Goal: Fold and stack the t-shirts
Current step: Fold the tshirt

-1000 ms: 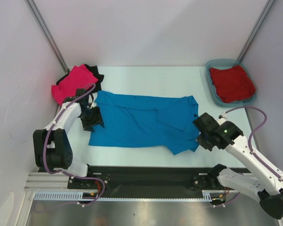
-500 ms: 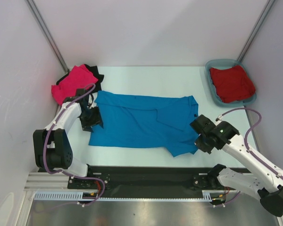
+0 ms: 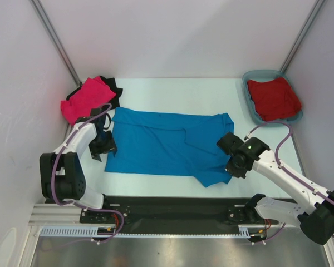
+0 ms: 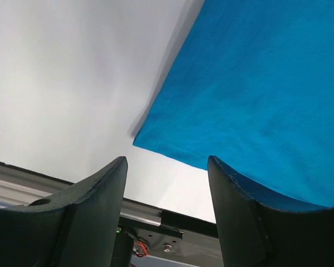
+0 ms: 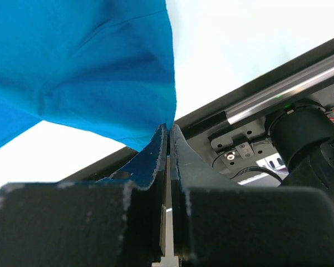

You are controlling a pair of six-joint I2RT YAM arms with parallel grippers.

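A bright blue t-shirt point(image 3: 161, 147) lies spread flat across the middle of the table. My right gripper point(image 3: 232, 166) point(image 5: 168, 130) is shut on that shirt's near right corner, and the cloth point(image 5: 89, 67) hangs pinched between its jaws, lifted a little. At the shirt's left edge my left gripper point(image 3: 101, 150) point(image 4: 167, 183) stands open, with bare table between its fingers and the blue hem point(image 4: 172, 153) just ahead. A hot pink t-shirt point(image 3: 86, 97) lies crumpled over a black one point(image 3: 113, 88) at the back left. A dark red t-shirt point(image 3: 273, 99) fills the tub.
The teal tub point(image 3: 250, 78) stands at the back right corner. White walls close in on both sides. The black rail point(image 3: 172, 208) with both arm bases runs along the near edge, just beyond both grippers' fingertips in the wrist views.
My right gripper has barely moved, still holding the shirt's near right corner. The left gripper has slid slightly left, off the shirt's edge.
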